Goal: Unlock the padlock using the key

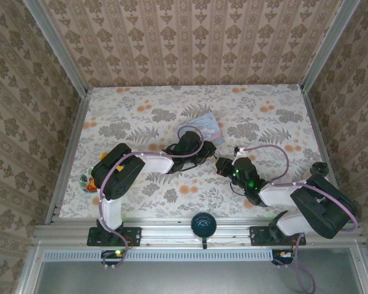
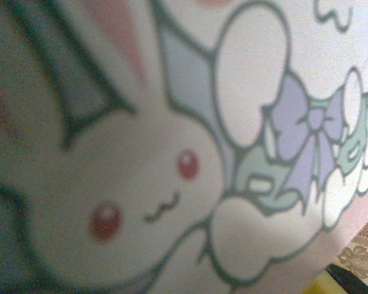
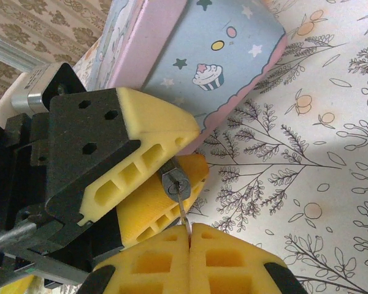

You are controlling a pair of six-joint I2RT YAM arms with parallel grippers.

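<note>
Apparently we are midway: the left end effector [image 3: 189,158] pinches the padlock [image 3: 175,182], the right end effector [image 3: 189,242] clamps the key [image 3: 184,213] against it; turning and opening remain, we judge.

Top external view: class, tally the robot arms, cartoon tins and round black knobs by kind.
Robot arms: 2
Cartoon tin: 1
Round black knob: 1
Total: 4

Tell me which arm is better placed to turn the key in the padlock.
Right. The right claw is shut on the key, whose far end meets the small dark padlock pinched in the left claw, which only steadies it.
</note>
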